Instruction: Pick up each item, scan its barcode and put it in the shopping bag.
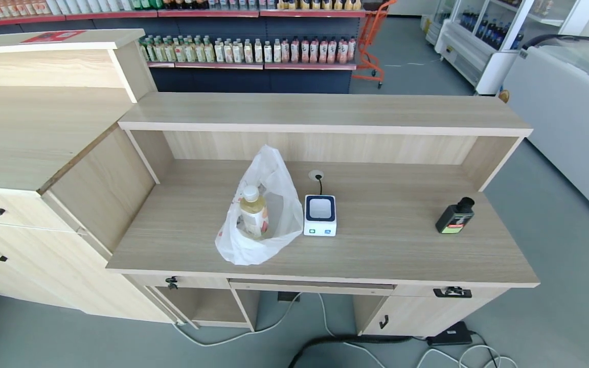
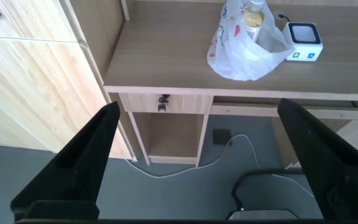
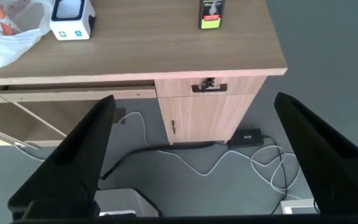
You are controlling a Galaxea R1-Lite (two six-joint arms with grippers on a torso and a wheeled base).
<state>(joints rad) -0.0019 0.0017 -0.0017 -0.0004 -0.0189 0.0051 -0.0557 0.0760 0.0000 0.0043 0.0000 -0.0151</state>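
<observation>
Drink bottle (image 1: 252,212) already upright inside white shopping bag (image 1: 274,179), left of middle on counter (image 1: 391,250). Scanner (image 1: 320,214) just right of bag. Small dark bottle with green label (image 1: 455,216) at right end, well apart from scanner, likely next to handle.

Left gripper (image 2: 199,109) spread apart, empty, hanging short of counter's near edge. Right gripper (image 3: 196,101) likewise apart, empty.

Best taken with right gripper:
- Clamp across body, not cap.
- Leave label uncovered.
- Barcode not visible, so rotate before scanner face.
- Lower through bag mouth beside drink bottle.
</observation>
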